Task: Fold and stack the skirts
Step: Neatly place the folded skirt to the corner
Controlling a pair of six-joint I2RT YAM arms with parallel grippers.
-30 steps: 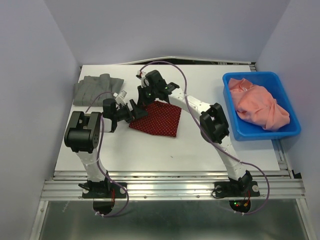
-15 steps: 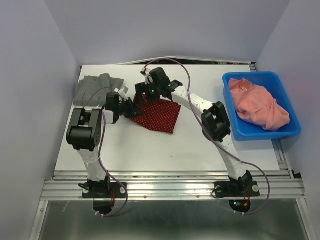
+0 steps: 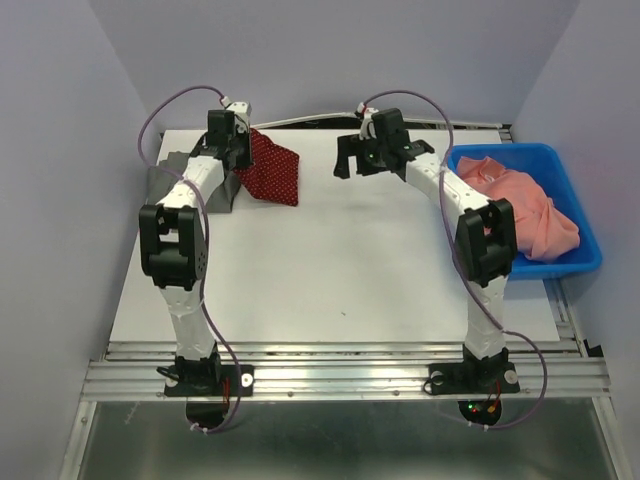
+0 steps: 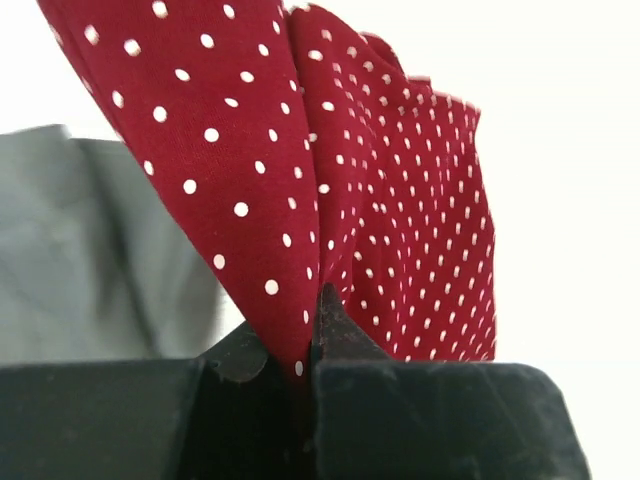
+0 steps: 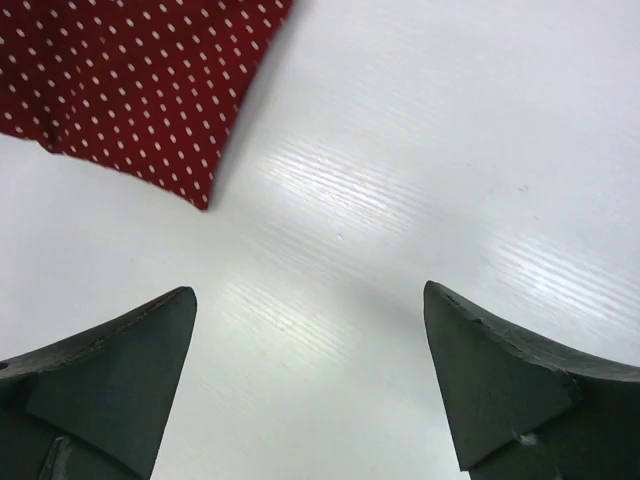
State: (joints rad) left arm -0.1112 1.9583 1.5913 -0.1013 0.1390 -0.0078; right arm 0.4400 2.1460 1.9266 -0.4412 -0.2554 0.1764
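Far-left corner of the white table (image 3: 330, 270): the red polka-dot skirt (image 3: 272, 168) is pinched in the left gripper (image 4: 305, 340), whose black jaws are clamped together on a fold of the fabric. The cloth is thin and dark red, scattered with small white dots. From the wrist view it rises out of the jaws in soft vertical pleats. In the overhead view it spreads as a folded, roughly four-sided panel that slopes down and to the right, its lower corner resting on the tabletop.

Just beside it to the left lies the grey skirt (image 3: 165, 180), plain and matte, rumpled into loose ridges. The left arm crosses the place where the two garments meet, so whether they overlap cannot be told.

The right gripper (image 5: 310, 300) hangs over bare table near the far edge, well apart from the red skirt. Its wedge-shaped dark jaws are spread wide with nothing between them. One pointed corner of the dotted cloth shows in its camera, flat on the glossy, faintly grained surface.

At the right edge sits a blue bin (image 3: 520, 268) of hard plastic holding a crumpled pink cloth (image 3: 515, 210).
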